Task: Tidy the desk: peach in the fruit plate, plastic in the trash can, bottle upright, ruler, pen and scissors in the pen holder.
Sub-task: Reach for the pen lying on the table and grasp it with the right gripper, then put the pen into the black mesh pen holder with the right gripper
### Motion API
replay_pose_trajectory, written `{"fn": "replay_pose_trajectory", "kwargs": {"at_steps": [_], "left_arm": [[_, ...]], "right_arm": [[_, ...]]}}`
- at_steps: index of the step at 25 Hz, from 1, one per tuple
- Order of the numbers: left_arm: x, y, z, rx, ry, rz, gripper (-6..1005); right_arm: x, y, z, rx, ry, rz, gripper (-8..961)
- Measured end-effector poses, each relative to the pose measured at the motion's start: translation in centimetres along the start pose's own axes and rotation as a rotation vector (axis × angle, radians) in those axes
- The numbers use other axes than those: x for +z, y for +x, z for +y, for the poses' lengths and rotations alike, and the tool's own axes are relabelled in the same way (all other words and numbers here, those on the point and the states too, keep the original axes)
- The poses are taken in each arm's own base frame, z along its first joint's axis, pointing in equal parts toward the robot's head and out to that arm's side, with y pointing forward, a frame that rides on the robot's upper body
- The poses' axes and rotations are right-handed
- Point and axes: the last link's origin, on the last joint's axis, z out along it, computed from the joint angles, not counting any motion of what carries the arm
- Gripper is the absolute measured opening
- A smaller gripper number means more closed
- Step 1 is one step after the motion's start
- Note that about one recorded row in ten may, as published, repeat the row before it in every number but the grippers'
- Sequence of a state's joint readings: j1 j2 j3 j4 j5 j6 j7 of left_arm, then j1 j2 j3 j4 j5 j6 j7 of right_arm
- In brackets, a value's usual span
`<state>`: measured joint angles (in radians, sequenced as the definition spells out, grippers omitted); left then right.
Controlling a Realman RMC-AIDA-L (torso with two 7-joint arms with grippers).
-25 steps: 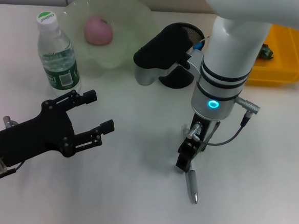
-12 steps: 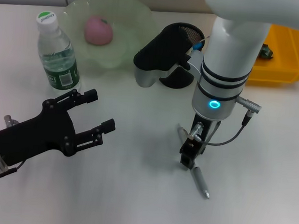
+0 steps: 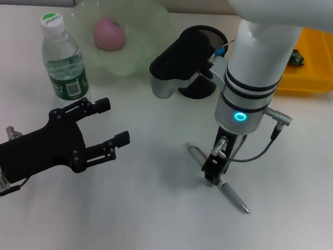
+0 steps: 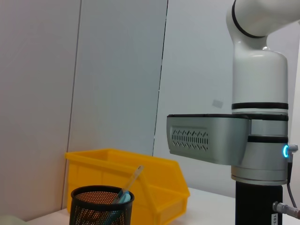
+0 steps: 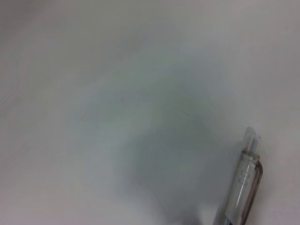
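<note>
A clear grey pen point(image 3: 225, 189) lies slantwise on the white desk, and my right gripper point(image 3: 212, 173) points straight down onto its middle, part open. The right wrist view shows one end of the pen point(image 5: 241, 187) over the desk. My left gripper point(image 3: 112, 122) hovers open at the near left, holding nothing. The pink peach point(image 3: 109, 33) rests in the pale green fruit plate point(image 3: 148, 21). The bottle point(image 3: 62, 60) stands upright beside the plate. The black mesh pen holder point(image 3: 210, 36) point(image 4: 101, 206), partly hidden by my right arm, has a blue-tipped item sticking out.
A yellow bin point(image 3: 322, 67) point(image 4: 140, 180) sits at the far right with a small dark item inside. My right arm's black and grey wrist housing point(image 3: 177, 60) hangs in front of the pen holder.
The pen has swung round under my right gripper, from pointing toward me to lying slantwise. The gripper has shifted slightly right. My left arm has barely moved.
</note>
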<state>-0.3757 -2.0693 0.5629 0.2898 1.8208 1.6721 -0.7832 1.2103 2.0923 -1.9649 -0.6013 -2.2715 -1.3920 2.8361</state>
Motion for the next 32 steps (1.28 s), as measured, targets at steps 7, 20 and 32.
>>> {"fn": "replay_pose_trajectory", "kwargs": {"at_steps": [7,20,32], "left_arm": [[0.1,0.06,-0.04,0.001,-0.002,0.001,797],[0.17,0.14,-0.12,0.002,-0.004,0.001,797],[0.26,0.27,-0.23,0.007,-0.006,0.003,797]], "right_arm": [[0.1,0.09,0.03,-0.016,0.009,0.009,249],[0.26,0.4,0.02,-0.031,0.009,0.026,227],[0.54,0.82,0.08,-0.068,0.033,0.061,109]]}}
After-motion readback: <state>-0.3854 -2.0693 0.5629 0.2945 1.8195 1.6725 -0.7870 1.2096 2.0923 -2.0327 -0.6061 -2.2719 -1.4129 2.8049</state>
